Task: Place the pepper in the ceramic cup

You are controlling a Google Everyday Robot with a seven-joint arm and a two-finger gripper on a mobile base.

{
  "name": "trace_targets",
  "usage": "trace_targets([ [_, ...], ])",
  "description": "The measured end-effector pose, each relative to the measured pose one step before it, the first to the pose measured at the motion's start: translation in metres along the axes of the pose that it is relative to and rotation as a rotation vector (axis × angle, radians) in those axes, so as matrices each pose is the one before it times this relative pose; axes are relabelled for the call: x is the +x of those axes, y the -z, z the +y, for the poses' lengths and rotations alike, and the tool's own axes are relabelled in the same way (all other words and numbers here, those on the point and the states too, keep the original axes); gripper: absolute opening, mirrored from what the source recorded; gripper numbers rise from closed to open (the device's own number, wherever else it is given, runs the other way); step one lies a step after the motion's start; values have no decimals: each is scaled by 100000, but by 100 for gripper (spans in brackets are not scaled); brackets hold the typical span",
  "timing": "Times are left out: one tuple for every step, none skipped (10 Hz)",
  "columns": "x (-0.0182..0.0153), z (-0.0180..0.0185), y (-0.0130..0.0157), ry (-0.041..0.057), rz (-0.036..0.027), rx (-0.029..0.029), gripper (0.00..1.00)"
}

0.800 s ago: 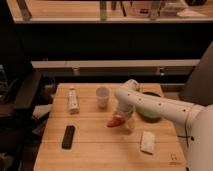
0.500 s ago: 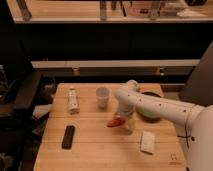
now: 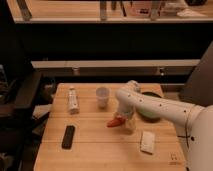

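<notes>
Seeing the gripper (image 3: 123, 121) low over the middle of the wooden table (image 3: 100, 152), open beside the pepper (image 3: 115, 122). Seeing it pointing almost straight down, just in front of the ceramic cup (image 3: 102, 96), near but not touching. Also spotting a green bowl (image 3: 151, 113) behind the arm, black remote (image 3: 68, 136) further forward.

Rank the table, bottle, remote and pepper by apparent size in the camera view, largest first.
1. Table
2. Bottle and remote: look alike; remote lies nearer, so unranked
3. Pepper, smallest, its right end hidden by the gripper at the table's middle
</notes>
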State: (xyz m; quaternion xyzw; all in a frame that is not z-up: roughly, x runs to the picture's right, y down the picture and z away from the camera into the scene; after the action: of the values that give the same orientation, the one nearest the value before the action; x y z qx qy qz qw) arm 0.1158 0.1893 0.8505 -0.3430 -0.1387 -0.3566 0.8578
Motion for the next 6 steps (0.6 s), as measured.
trace_targets([
  [88, 76, -26, -106, 141, -82, 80],
  [43, 49, -32, -84, 19, -65, 77],
  [83, 62, -57, -136, 59, -82, 77],
  [50, 42, -42, -46, 73, -62, 77],
  [44, 35, -9, -58, 67, -35, 77],
  [92, 48, -74, -106, 76, -110, 77],
])
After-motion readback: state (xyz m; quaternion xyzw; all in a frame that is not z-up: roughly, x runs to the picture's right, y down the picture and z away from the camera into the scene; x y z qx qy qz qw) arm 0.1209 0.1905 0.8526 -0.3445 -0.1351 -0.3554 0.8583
